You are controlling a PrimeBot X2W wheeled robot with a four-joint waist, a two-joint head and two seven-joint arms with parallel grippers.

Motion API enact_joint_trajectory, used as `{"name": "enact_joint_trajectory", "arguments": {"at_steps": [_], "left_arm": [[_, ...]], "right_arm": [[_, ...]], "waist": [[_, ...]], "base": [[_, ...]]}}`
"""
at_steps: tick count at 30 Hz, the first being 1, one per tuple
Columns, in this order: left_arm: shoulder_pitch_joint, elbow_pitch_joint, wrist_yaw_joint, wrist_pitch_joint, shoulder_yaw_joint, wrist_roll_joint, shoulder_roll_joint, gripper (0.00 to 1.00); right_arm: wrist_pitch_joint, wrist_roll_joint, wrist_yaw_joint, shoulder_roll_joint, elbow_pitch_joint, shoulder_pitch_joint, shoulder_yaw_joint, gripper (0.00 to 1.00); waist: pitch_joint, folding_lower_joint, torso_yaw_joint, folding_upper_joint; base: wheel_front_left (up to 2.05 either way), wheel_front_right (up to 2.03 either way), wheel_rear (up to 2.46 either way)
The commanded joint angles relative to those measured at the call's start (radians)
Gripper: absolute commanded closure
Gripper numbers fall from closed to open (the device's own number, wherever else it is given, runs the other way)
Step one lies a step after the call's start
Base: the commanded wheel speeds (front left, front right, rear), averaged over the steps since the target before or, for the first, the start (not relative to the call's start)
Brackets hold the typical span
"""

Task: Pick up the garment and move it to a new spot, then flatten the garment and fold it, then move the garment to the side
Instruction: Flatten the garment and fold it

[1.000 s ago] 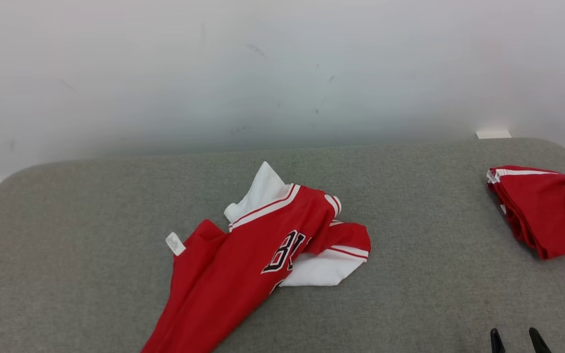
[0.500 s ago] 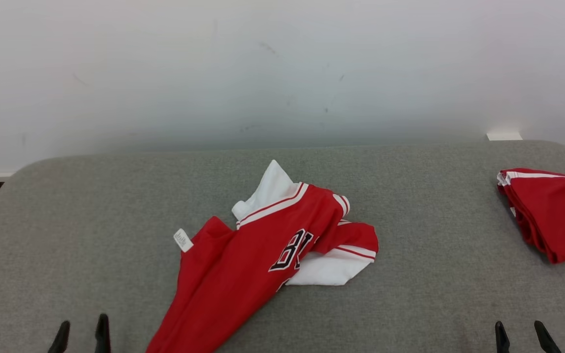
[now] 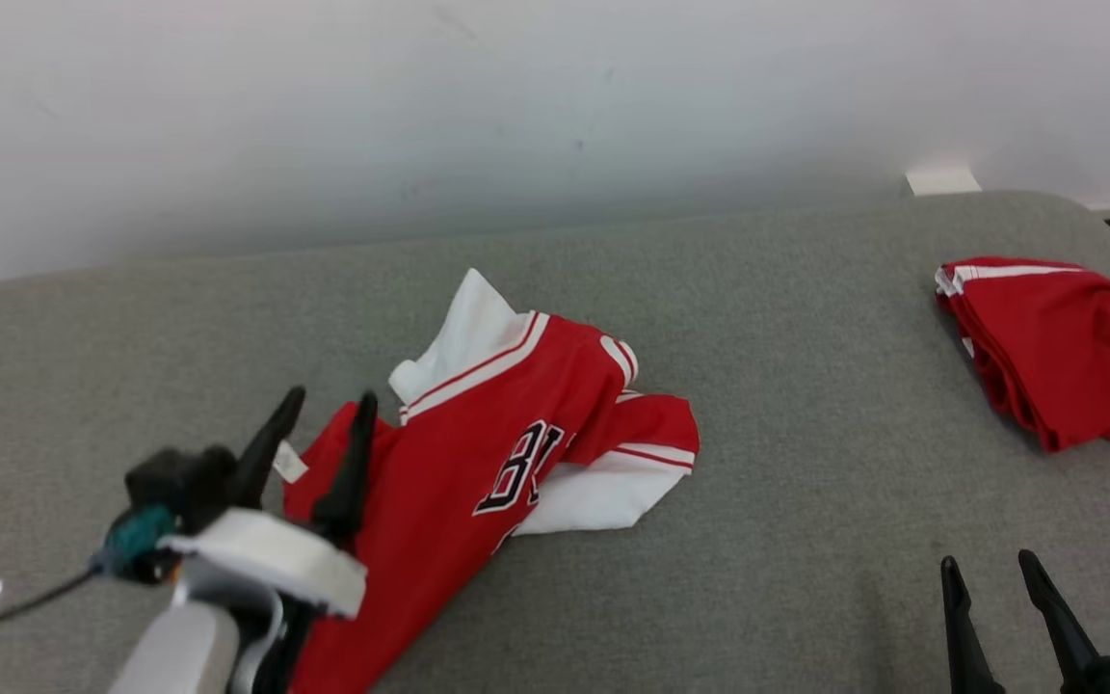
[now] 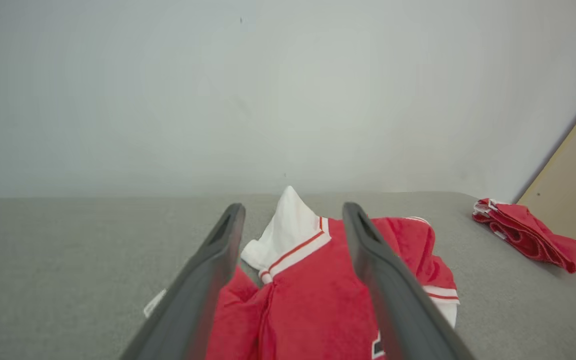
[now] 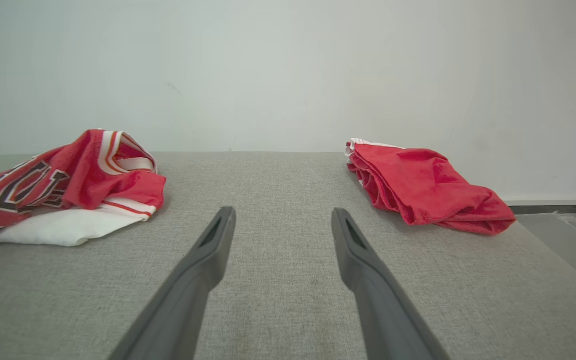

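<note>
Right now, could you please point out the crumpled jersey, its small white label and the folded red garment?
crumpled jersey point(image 3: 536, 386), head view, on the red chest above the lettering.
small white label point(image 3: 291, 464), head view, on the middle of the label.
folded red garment point(image 3: 1056, 347), head view, on the middle of its top layer.

Left gripper point(image 3: 333, 393) has advanced, jaws spread, toward the garment point(image 3: 478, 453).

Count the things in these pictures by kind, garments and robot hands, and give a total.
Garments: 2, the crumpled red-and-white jersey and the folded red garment
Hands: 2, the left hand and the right hand, both open
Total: 4
</note>
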Motion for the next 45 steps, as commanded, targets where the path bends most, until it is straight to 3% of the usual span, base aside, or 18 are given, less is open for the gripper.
{"name": "enact_joint_trajectory", "arguments": {"at_steps": [1, 5, 12, 23, 24, 25, 34, 39, 45], "left_arm": [[-0.072, 0.025, -0.003, 0.022, -0.006, 0.019, 0.007, 0.00], [-0.272, 0.145, -0.009, 0.116, -0.006, -0.017, -0.015, 0.00], [-0.567, 0.414, -0.038, 0.238, -0.028, -0.024, 0.002, 0.00], [-0.742, 0.668, -0.060, 0.341, -0.083, -0.023, 0.038, 0.00], [-0.750, 0.683, -0.061, 0.348, -0.090, -0.023, 0.039, 0.68], [-0.753, 0.699, -0.062, 0.353, -0.099, -0.024, 0.037, 1.00], [-0.814, 0.720, -0.067, 0.260, -0.152, -0.008, -0.003, 1.00], [-0.813, 0.659, -0.068, 0.200, -0.192, 0.003, -0.054, 1.00], [-0.683, 0.515, -0.069, 0.189, -0.305, 0.005, -0.139, 1.00]], "right_arm": [[0.001, 0.004, -0.003, -0.002, -0.007, -0.022, 0.006, 0.00], [0.001, 0.015, -0.003, -0.002, -0.029, -0.062, 0.028, 0.00], [0.001, 0.021, -0.003, -0.002, -0.069, -0.137, 0.080, 0.00], [0.001, 0.013, -0.003, -0.002, -0.115, -0.180, 0.122, 0.00], [0.001, 0.010, -0.003, -0.001, -0.115, -0.180, 0.125, 0.00], [0.001, 0.009, -0.003, -0.001, -0.114, -0.181, 0.128, 0.00], [0.001, 0.021, -0.003, -0.002, -0.086, -0.158, 0.118, 0.00], [0.001, 0.028, -0.003, -0.002, -0.069, -0.139, 0.112, 0.00], [0.001, 0.034, -0.003, -0.002, -0.056, -0.095, 0.083, 0.00]], "waist": [[0.066, -0.0001, -0.042, 0.0000], [0.152, -0.0001, -0.084, 0.0000], [0.294, -0.0001, -0.149, 0.0000], [0.362, -0.0001, -0.194, 0.0000], [0.362, -0.0001, -0.195, 0.0000], [0.361, -0.0001, -0.196, 0.0000], [0.286, -0.0001, -0.161, 0.0000], [0.207, -0.0001, -0.131, 0.0000], [0.108, -0.0001, -0.117, 0.0000]], "base": [[0.00, 0.00, 0.00], [0.00, 0.00, 0.00], [0.00, 0.00, 0.00], [0.00, 0.00, 0.00], [0.00, 0.00, 0.00], [0.00, 0.00, 0.00], [0.00, 0.00, 0.00], [0.00, 0.00, 0.00], [0.00, 0.00, 0.00]]}}
